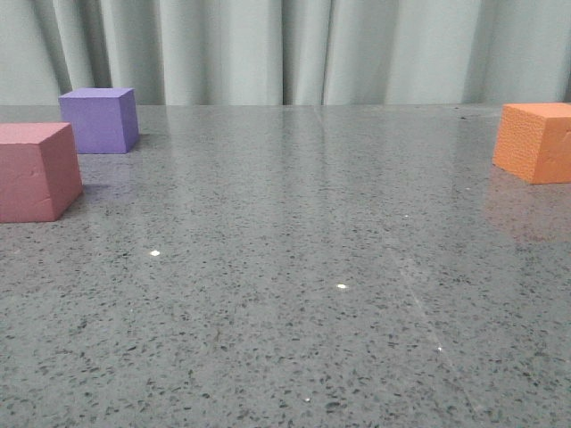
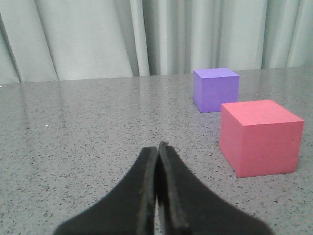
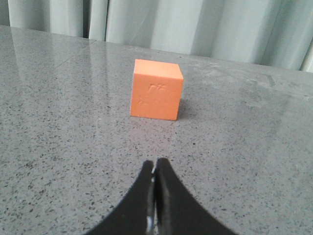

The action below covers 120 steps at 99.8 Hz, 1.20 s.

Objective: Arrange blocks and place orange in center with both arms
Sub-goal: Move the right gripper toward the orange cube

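In the front view the pink-red block (image 1: pixel 34 171) sits at the left edge with the purple block (image 1: pixel 100 119) just behind it, and the orange (image 1: pixel 537 141) rests at the far right. Neither gripper shows in that view. My left gripper (image 2: pixel 157 147) is shut and empty, low over the table, with the pink-red block (image 2: pixel 259 137) and purple block (image 2: pixel 215 89) ahead of it and off to one side. My right gripper (image 3: pixel 155 163) is shut and empty, pointing at the orange (image 3: pixel 156 89), which stands a short way ahead with faint dents on its near face.
A speckled grey stone tabletop (image 1: pixel 294 267) carries everything. Pale pleated curtains (image 1: pixel 294 49) hang behind its far edge. A wide stretch of bare tabletop lies between the left pair of blocks and the orange cube.
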Motion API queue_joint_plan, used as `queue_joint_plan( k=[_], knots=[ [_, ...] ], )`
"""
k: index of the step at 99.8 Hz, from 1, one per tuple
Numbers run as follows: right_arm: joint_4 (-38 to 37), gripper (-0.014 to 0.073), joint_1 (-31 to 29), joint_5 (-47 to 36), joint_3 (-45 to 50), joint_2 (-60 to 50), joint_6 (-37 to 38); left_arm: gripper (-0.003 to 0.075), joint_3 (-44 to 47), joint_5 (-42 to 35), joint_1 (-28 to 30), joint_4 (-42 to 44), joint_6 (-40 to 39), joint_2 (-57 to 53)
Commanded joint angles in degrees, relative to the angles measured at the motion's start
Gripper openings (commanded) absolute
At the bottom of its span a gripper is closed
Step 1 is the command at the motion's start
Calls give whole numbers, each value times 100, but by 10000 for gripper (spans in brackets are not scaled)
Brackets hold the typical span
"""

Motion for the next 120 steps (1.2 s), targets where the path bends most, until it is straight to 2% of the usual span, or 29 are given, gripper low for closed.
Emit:
queue_joint_plan(
  k=[1, 12, 20, 40, 52, 66, 87, 103, 120],
  knots=[
    [-82, -67, -16, -724, -84, -148, -47, -19, 325, -445, -43, 4, -27, -188],
    [79, -67, -16, -1494, -115, -148, -41, -19, 325, -445, -43, 4, -27, -188],
    [440, -67, -16, -1481, -320, -104, -41, -19, 325, -445, -43, 4, -27, -188],
    [848, -67, -16, 340, -1739, 674, -41, -19, 325, -445, -43, 4, -27, -188],
    [992, -67, -16, 1598, -3025, 1683, -41, -19, 325, -445, -43, 4, -27, -188],
    [992, -67, -16, 2587, -4444, 2937, -41, -19, 325, -445, -43, 4, -27, -188],
    [998, -67, -16, 3449, -6048, 4545, -41, -19, 325, -445, -43, 4, -27, -188],
    [961, -67, -16, 3631, -6768, 5465, -41, -19, 325, -445, -43, 4, -27, -188],
    [440, -60, -16, 3945, -7285, 6447, -41, -19, 325, -445, -43, 4, -27, -188]
  ],
)
